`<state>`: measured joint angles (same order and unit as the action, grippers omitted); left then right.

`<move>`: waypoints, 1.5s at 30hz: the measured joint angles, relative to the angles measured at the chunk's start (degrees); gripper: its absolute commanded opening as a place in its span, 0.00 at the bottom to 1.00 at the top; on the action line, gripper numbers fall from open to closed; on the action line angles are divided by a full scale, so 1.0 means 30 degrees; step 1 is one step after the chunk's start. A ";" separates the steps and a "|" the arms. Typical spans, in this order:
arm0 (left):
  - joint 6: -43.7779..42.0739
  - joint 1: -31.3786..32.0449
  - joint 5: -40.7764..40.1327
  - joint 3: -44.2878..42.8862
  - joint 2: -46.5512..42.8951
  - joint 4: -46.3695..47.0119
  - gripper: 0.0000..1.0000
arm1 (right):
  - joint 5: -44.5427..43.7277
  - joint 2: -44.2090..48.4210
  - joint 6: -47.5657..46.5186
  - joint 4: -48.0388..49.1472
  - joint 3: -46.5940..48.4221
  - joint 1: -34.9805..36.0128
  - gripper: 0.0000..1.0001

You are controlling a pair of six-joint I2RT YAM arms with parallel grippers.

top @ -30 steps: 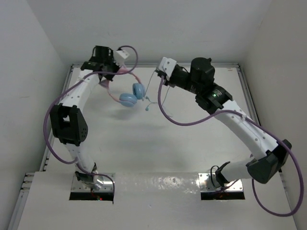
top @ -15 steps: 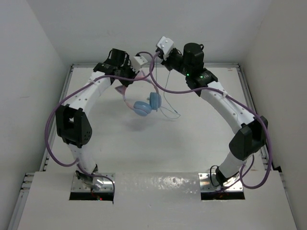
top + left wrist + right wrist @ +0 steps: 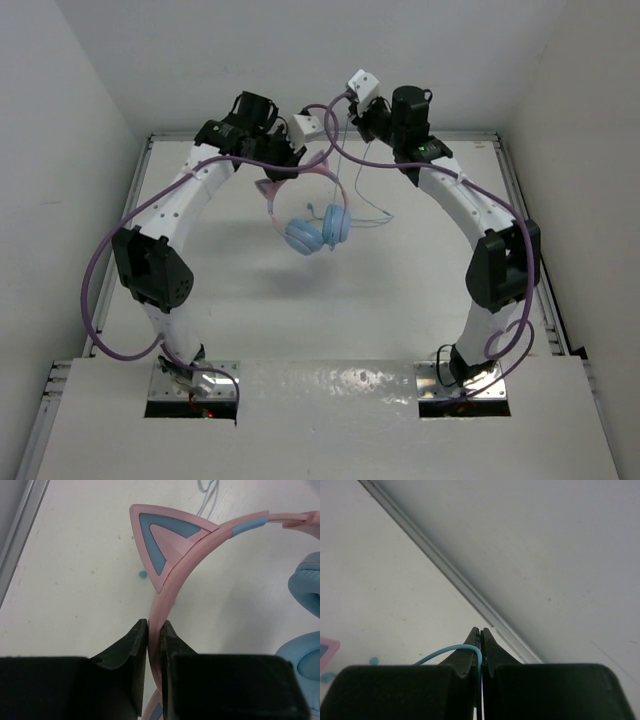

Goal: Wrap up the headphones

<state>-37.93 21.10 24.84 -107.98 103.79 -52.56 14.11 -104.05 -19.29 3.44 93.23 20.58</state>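
- The white table (image 3: pixel 400 300) lies under everything. The small headphones, with pale blue round cups and a pink band (image 3: pixel 318 232), hang in the air over its far middle, between the two arms. If they drop, they land cups first.
- The thick purple robot cables (image 3: pixel 86 305) also loop close by the wrists at the top. We judge a swing there could snag the band.
- The left gripper (image 3: pixel 154 630) is pressed together on the pink plastic headband (image 3: pixel 170 590), just below the cat-ear point (image 3: pixel 162 540). It's a narrow bite on a curved strip, so the band may pivot or slide out.
- The right gripper (image 3: pixel 481 632) pinches the thin light blue cord (image 3: pixel 465 646), with no gap showing beyond it. Pull too far and the cord goes taut and tugs the headphones from the left grip. Loosen the pinch and it slips free.
- From above we can see the cord run down to the ear cups (image 3: pixel 307 590), which the left wrist view cuts off.
- We can't find the plug, or tell whether any turn is wound yet.
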 measured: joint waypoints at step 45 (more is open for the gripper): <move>0.2929 0.0444 0.0117 -0.2747 -0.0146 -0.0423 0.00 | -0.2040 0.2674 1.1526 1.2313 -1.1511 -0.2222 0.00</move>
<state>-29.15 22.44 25.19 -116.22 103.35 -53.82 7.99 -96.03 15.29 40.38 58.70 13.91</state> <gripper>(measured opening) 0.106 0.002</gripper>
